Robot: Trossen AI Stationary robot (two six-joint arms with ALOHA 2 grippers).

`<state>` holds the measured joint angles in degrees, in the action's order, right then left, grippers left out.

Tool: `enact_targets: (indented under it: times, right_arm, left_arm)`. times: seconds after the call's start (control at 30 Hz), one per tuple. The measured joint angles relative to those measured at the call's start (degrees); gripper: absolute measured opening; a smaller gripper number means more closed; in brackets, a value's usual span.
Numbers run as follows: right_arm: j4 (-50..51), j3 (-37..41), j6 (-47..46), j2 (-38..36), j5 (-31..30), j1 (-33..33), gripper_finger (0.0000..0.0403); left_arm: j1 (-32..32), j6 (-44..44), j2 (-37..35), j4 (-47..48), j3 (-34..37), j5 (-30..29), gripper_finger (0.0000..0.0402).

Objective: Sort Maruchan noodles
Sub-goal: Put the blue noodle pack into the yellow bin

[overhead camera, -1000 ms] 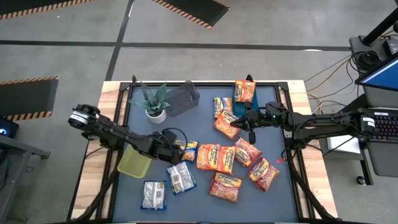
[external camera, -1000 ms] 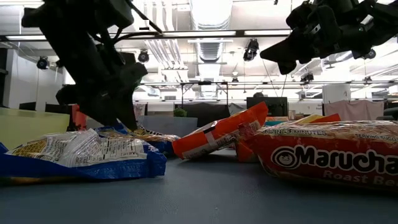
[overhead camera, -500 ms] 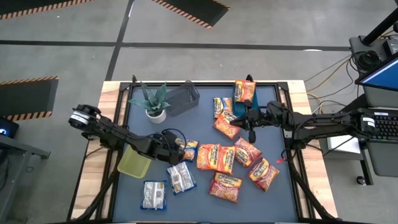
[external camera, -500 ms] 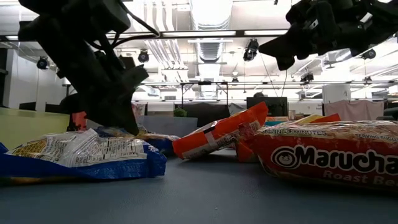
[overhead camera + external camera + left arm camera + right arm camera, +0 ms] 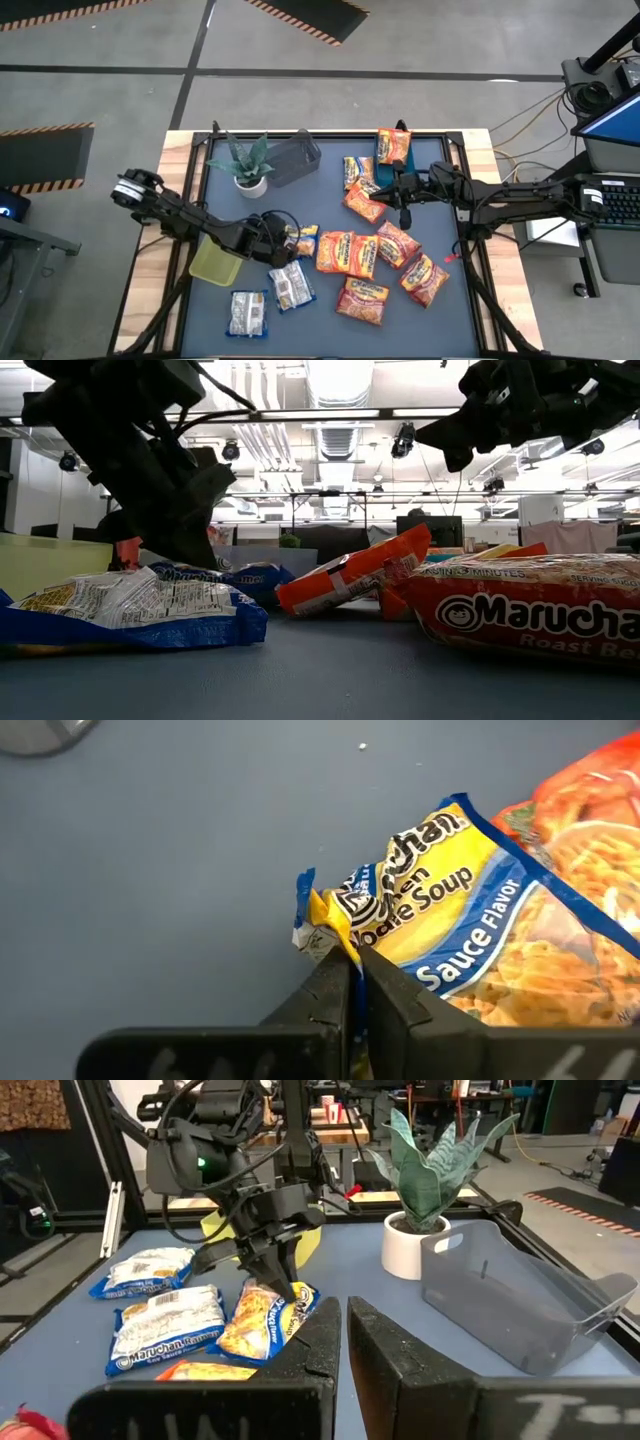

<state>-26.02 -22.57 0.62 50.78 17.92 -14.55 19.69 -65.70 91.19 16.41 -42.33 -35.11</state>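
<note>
- High view: my left arm runs from the table's left edge toward the middle, elbow low, ending at my left gripper point(image 5: 283, 240), which sits on the near end of a yellow-and-blue packet point(image 5: 305, 241). My right arm reaches in from the right edge, almost straight, with my right gripper point(image 5: 404, 214) held nearly level over the orange-red packets point(image 5: 352, 252) clustered at centre right. 2 whitish-silver packets point(image 5: 291, 284) lie near the front, beside a yellow-green bin point(image 5: 216, 262). A clear bin point(image 5: 291, 158) and a potted plant point(image 5: 247, 163) stand at the back left.
- Low view: my left arm descends steeply on the left, wrist angled down to the mat behind a whitish-silver packet point(image 5: 130, 610); the yellow-and-blue packet point(image 5: 245, 578) shows just beside it. My right arm hangs well above the mat at upper right. An orange-red packet point(image 5: 525, 618) fills the right foreground.
- Left wrist view: my fingers point(image 5: 325, 1005) are pressed together, pinching the crimped corner of the yellow-and-blue packet point(image 5: 455, 910), which lies flat on the blue mat point(image 5: 150, 860).
- Right wrist view: my own fingers point(image 5: 385, 1350) meet with nothing between them. Farther off, my left gripper point(image 5: 281, 1280) slants down, nipping the yellow-and-blue packet point(image 5: 262, 1320); the potted plant point(image 5: 418, 1200) and clear bin point(image 5: 520, 1295) stand beyond.
</note>
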Motion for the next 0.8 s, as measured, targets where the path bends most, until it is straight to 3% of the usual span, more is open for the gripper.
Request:
enact_targets:
  times: [0.37, 0.8]
  right_arm:
    - [0.1, 0.0, 0.1, 0.0, 0.0, 0.0, 0.0013]
    - [0.3, 0.0, 0.4, 0.0, 0.0, 0.0, 0.0013]
  left_arm:
    - [1.7, 11.7, -0.2, 1.6, -5.9, -0.5, 0.0]
    - [7.1, 21.9, -1.5, 12.1, -15.4, -7.4, 0.0]
